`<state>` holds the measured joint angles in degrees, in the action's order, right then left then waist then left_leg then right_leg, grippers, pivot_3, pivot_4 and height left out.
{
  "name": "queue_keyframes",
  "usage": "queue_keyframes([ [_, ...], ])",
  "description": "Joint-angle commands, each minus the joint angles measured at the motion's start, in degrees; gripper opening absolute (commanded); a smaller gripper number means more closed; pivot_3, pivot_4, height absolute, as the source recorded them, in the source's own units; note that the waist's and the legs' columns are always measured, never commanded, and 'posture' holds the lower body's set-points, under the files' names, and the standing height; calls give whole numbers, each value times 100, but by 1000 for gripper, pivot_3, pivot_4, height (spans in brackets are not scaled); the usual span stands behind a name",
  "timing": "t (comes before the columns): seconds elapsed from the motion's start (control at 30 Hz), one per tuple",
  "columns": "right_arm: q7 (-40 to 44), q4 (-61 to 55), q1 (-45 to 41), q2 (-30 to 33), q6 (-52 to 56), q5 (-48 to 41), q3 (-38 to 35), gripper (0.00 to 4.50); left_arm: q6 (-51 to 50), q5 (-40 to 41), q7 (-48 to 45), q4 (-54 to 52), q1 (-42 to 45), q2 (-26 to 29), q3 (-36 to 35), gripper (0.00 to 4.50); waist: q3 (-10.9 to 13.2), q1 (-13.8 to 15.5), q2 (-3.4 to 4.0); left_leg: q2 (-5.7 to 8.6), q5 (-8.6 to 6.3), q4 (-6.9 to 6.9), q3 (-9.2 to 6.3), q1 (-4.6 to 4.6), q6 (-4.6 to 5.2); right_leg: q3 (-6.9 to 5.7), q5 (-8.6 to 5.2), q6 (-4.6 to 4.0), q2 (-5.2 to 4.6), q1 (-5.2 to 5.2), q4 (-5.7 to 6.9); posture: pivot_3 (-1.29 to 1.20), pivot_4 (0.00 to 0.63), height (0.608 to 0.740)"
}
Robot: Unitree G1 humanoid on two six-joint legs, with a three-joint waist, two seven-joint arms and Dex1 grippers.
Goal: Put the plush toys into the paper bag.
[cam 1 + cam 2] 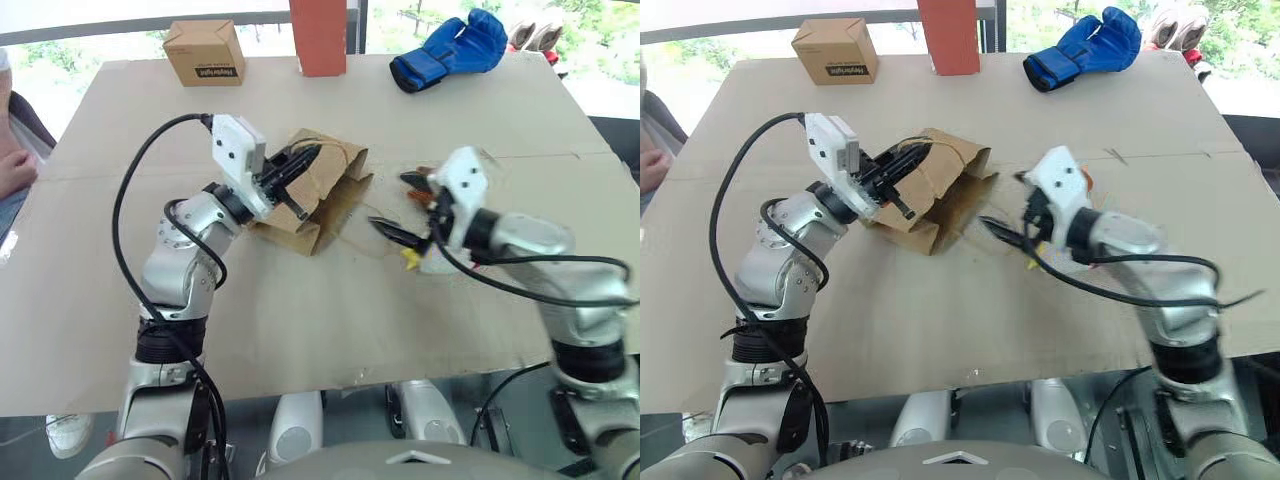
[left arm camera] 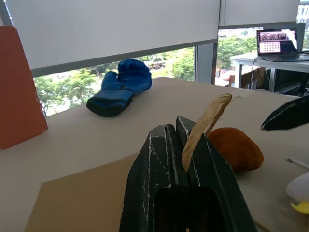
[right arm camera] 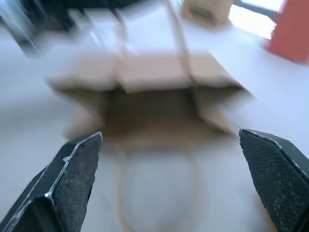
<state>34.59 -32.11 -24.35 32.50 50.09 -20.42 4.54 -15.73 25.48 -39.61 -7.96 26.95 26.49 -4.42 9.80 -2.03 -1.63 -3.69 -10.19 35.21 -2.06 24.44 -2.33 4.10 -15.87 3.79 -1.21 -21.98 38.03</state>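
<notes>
While the brown kraft paper bag (image 1: 318, 192) lies on its side near the middle of the cardboard-covered surface (image 1: 300, 320), its mouth turned toward the robot's right, the left claw (image 1: 300, 165) is clamped fully together on one of the bag's twisted paper loop handles (image 2: 205, 126), holding that upper edge up off the surface. In the left wrist view the handle rises between the two closed black fingers (image 2: 159, 169). The right claw (image 1: 402, 205) hangs just to the right of the bag's mouth with its two fingers (image 3: 79, 169) spread wide and nothing between them; its wrist view looks straight into the open bag. The orange-brown plush toy (image 2: 236, 147) sits on the surface just outside the bag's mouth, close under the right claw, and the white plush toy with the yellow end (image 2: 301, 193) lies beside it, a little nearer the robot; in the head views both are largely hidden by the right wrist. Along the far edge stand a small printed cardboard box (image 1: 205, 52) to the left, an orange-red upright block (image 1: 318, 38) in the middle and a blue boxing glove (image 1: 450, 48) to the right, all well apart from the bag.
</notes>
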Motion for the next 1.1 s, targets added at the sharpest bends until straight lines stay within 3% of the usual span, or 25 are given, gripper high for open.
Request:
queue_keyframes([
  [0.03, 188, -115, 295, 439, 101, 9, -98, 4449, 185, 73, -191, 24, 182, 65, -135, 0, 0, 0, 0, 0, 0, 0, 0, 4, 1, 0, 0, 0, 0, 0, -5, 0, 150, 740],
  [0.13, 486, 126, 642, 1099, -28, 305, 331, 4449, 160, 128, -287, 23, 209, 71, -137, 0, 0, -3, 0, 0, -1, 0, 0, 18, 3, 1, 1, 1, 0, -11, -8, 0, 150, 740],
  [0.23, 587, 334, 709, 1164, 161, 207, 539, 4449, 64, 252, -319, -50, 193, 26, -163, 0, 0, -13, -3, 0, -2, 1, -1, 21, 3, 1, 1, 1, 0, -14, -8, 0, 150, 740],
  [0.27, 525, 470, 661, 1075, 180, 213, 547, 4224, 33, 272, -390, -84, 166, 60, -131, 0, 0, -25, -2, 0, -2, 1, 0, 21, 4, 1, 1, 1, 0, -15, -6, 0, 150, 740],
  [0.4, 567, 617, 635, 1099, 84, 291, 581, 2819, -297, 635, -438, -303, 188, 57, -211, 0, 0, -21, -2, 0, -1, 2, -1, 20, 3, 2, 1, 2, 3, -16, -3, 0, 150, 740],
  [0.47, 568, 573, 649, 1092, 48, 271, 510, 1749, -485, 832, -441, -378, 224, 72, -274, 0, 0, -16, -2, 0, -1, 4, -2, 22, 3, 1, 0, 3, 3, -15, -6, 0, 150, 740],
  [0.5, 571, 534, 661, 1079, 11, 245, 461, 1509, -574, 917, -450, -404, 228, 90, -297, 0, 0, -14, -3, 0, -1, 4, -2, 23, 3, 1, 0, 3, 3, -15, -6, 0, 150, 740],
  [0.63, 684, 115, 533, 700, -199, -318, 19, 13, -1069, 1419, -657, -582, 213, 238, -377, 0, 1, -25, -2, 0, -1, 4, -3, 22, 3, 1, 0, 4, 3, -15, -3, 0, 150, 740],
  [0.73, 562, 62, 182, 312, -173, -470, 78, 13, -1331, 1665, -760, -642, 236, 340, -412, 0, 2, -40, -1, -1, -1, 4, -6, 21, 3, 1, 0, 4, 6, -16, -3, 0, 150, 740],
  [0.97, 130, 1321, -995, -802, -800, 508, 1377, 13, -1522, 1811, -705, -652, 418, 288, -330, 0, 2, -18, -2, -1, -1, 6, -8, 22, 2, 1, 1, 3, 7, -16, -2, 0, 150, 740],
  [1.1, -184, 3080, -1893, -2131, -1673, 1252, 2272, 13, -1511, 1825, -549, -748, 426, 75, -246, 0, 2, -52, -1, -1, -1, 6, -8, 23, 2, 0, 2, 2, 7, -18, -1, 0, 150, 740],
])
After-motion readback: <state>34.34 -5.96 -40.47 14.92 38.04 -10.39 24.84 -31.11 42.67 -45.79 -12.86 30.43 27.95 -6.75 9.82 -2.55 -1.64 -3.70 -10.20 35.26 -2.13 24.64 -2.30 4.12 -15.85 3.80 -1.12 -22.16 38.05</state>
